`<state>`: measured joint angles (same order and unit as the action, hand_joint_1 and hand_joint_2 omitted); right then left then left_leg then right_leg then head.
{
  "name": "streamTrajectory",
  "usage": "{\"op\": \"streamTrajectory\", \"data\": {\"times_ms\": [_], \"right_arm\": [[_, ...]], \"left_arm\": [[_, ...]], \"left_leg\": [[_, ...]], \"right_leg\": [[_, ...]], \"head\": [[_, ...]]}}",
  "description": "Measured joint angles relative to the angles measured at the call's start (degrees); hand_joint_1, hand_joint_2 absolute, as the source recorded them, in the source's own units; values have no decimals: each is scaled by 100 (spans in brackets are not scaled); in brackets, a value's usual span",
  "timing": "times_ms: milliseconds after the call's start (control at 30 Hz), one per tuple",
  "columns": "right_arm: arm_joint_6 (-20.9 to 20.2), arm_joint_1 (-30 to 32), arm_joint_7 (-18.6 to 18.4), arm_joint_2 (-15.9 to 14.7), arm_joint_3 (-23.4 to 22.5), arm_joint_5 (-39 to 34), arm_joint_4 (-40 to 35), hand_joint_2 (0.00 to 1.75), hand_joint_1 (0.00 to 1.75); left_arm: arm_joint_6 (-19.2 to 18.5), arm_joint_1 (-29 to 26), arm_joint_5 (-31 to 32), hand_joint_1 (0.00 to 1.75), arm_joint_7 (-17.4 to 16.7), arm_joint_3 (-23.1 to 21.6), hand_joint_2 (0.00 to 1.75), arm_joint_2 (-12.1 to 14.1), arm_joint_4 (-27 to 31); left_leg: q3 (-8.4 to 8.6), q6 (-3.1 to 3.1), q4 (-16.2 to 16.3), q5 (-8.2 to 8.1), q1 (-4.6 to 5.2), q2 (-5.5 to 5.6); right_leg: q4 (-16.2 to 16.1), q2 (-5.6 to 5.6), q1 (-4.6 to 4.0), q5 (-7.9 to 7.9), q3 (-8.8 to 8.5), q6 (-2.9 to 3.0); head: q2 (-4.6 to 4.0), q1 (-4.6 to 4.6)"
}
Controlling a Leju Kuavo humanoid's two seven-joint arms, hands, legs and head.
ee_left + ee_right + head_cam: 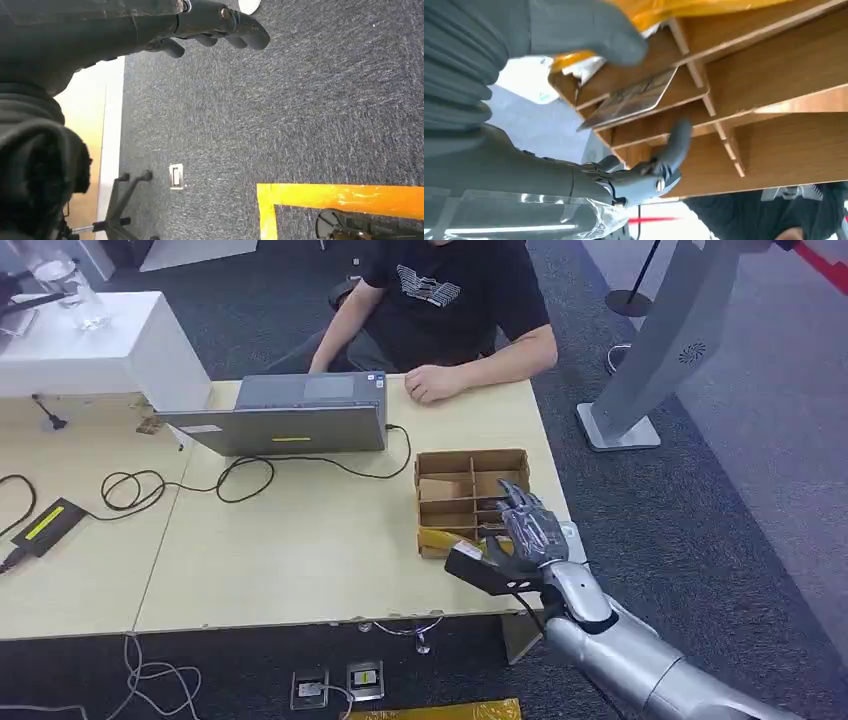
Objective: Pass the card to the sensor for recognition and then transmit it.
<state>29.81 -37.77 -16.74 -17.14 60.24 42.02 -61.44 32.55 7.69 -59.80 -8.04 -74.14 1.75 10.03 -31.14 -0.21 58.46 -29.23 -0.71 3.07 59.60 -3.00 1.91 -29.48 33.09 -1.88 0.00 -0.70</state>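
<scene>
The card (631, 97) lies between the right hand's (525, 530) thumb and fingers — long axis pointing away. Hand spread, not yet pinching; the left hand (215, 25) hangs loosely curled, far off.

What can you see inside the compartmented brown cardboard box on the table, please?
The compartmented brown cardboard box holds a yellow packet and a flat card in one slot. The right hand covers the nearest compartments.

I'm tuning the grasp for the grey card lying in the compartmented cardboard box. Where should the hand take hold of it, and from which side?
Pinch the grey card by its free edge that sticks out past the cardboard box's divider, coming from the open side, thumb above and finger below, as the right hand is placed.
</scene>
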Motion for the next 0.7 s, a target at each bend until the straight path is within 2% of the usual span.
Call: {"op": "streamTrajectory", "data": {"times_ms": [67, 100, 267, 367, 400, 433, 533, 567, 700], "right_arm": [[31, -39, -85, 15, 0, 232, 118, 175, 168], [37, -65, -116, 15, 0, 318, 182, 175, 157], [4, -149, -241, 15, -7, 739, 448, 175, 159], [0, -173, -278, 15, -11, 853, 529, 175, 152], [-2, -182, -282, 15, -11, 864, 553, 175, 122], [-15, -190, -289, 15, -13, 868, 577, 175, 136], [-55, -192, -315, 11, -15, 875, 623, 175, 154], [-59, -191, -315, 11, -17, 862, 632, 175, 164], [-48, -187, -167, 11, -22, 617, 665, 175, 175]], "left_arm": [[4, 0, -4, 0, 0, -31, 0, 0, 2], [7, 0, -4, 0, 0, -42, 0, 0, 2], [13, 0, -24, 0, 0, -50, 0, 0, 2], [13, 0, -37, 0, 0, -55, 0, 0, 2], [13, 0, -37, 0, 0, -57, 0, 0, 0], [13, 0, -35, 0, 0, -59, 0, 0, 2], [11, 0, -33, 0, 0, -83, 0, 0, 2], [11, 0, -33, 0, 0, -87, 0, 0, 0], [9, 1, -39, 0, 0, -94, 0, 4, 2]], "left_leg": [[0, 0, 0, 0, 0, 0], [0, 0, 0, 0, 0, 0], [1, 0, 0, 0, 0, 0], [1, 0, 0, 0, 0, 0], [2, 0, 0, 0, 0, 0], [2, 0, 0, 0, 0, 0], [4, 0, 0, 0, 0, -2], [6, 0, 0, 0, 0, -5], [7, 0, 0, 0, 0, -5]], "right_leg": [[0, 0, 0, 0, 0, 0], [0, 0, 0, 0, 0, 0], [0, 0, 0, 0, 0, 0], [0, -1, 0, 0, 0, 0], [0, -1, 0, 0, 0, 0], [0, -1, 0, 0, 0, 0], [0, -2, 0, 0, 0, 0], [0, -3, 0, 0, -1, 0], [0, -3, 0, 1, -3, 0]], "head": [[0, 2], [0, 0], [0, 0], [0, 0], [0, 2], [0, 0], [0, 0], [0, 2], [0, 4]]}}
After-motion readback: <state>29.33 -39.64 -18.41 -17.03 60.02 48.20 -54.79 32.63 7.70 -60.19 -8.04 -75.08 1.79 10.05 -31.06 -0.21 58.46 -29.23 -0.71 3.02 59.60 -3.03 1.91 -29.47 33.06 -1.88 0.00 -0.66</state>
